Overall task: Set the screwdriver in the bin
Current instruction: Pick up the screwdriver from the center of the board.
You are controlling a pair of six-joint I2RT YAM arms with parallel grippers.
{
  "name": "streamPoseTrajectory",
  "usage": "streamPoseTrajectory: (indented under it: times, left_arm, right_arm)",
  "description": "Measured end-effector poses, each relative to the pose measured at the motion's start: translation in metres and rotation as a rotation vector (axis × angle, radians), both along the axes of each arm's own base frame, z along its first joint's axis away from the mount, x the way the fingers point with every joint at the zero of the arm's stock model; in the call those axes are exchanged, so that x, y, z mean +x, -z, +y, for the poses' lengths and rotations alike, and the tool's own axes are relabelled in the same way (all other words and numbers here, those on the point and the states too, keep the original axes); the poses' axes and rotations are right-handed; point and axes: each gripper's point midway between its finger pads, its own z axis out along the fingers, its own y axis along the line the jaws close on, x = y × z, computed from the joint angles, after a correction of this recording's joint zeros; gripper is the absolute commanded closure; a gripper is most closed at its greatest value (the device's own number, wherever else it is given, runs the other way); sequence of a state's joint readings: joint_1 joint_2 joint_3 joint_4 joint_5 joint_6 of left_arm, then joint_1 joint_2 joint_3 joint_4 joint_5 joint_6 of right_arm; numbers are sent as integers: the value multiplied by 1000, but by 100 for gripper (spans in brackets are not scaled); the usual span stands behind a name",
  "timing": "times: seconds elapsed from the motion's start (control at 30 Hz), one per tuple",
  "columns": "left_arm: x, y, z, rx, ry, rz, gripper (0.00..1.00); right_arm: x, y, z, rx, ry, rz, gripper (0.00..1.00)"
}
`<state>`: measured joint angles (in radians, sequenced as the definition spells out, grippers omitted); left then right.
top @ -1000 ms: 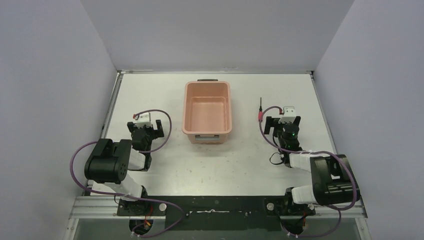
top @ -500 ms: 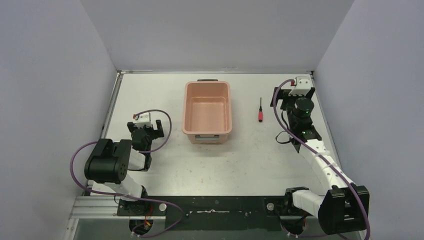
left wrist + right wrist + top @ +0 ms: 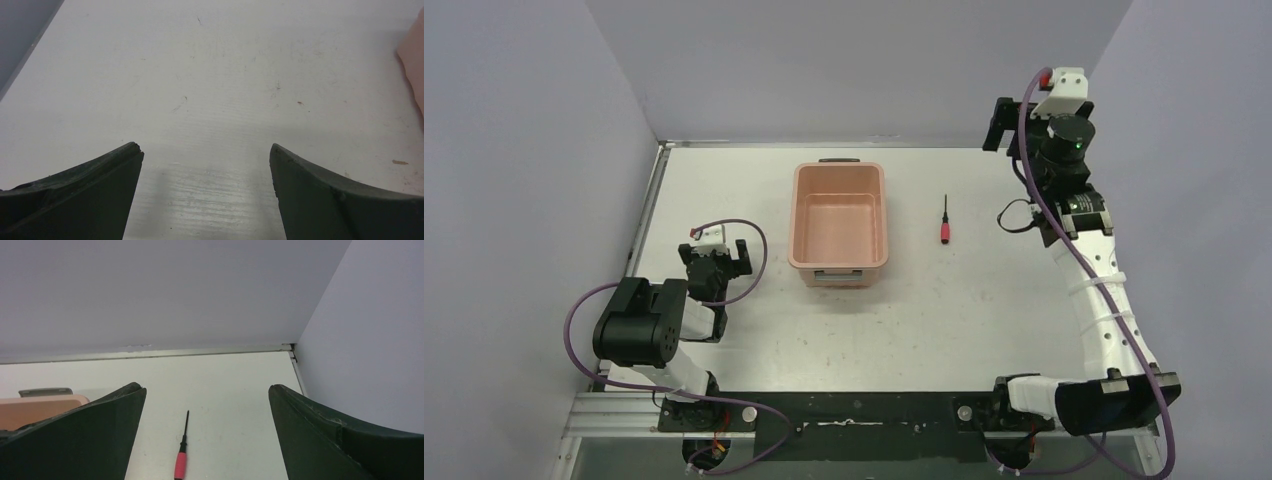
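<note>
Right gripper [image 3: 205, 387] has lifted up and away from the screwdriver [image 3: 182, 449].

No legible text, labels or numbers anywhere.

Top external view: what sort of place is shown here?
Probably a robot test cell: a white table boxed in by plain grey walls, with a left robot arm and a right robot arm bolted at its near edge.
</note>
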<state>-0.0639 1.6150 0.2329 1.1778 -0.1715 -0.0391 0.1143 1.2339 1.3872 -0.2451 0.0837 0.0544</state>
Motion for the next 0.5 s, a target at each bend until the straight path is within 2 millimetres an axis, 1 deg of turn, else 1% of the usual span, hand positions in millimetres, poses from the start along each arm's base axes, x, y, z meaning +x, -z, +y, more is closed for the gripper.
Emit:
streamPoseTrajectory:
  times: [0.1, 0.17, 0.33, 0.5]
  left_arm:
    - [0, 0, 0, 0, 0, 0, 3]
    - [0, 0, 0, 0, 0, 0, 3]
    - [0, 0, 0, 0, 0, 0, 3]
    - [0, 0, 0, 0, 0, 0, 3]
  right_arm:
    - [6, -21, 1, 10, 1, 4, 0]
    - [9, -27, 1, 9, 1, 13, 0]
    - [11, -26, 1, 2, 5, 64, 0]
    - [15, -20, -1, -6, 16, 104, 0]
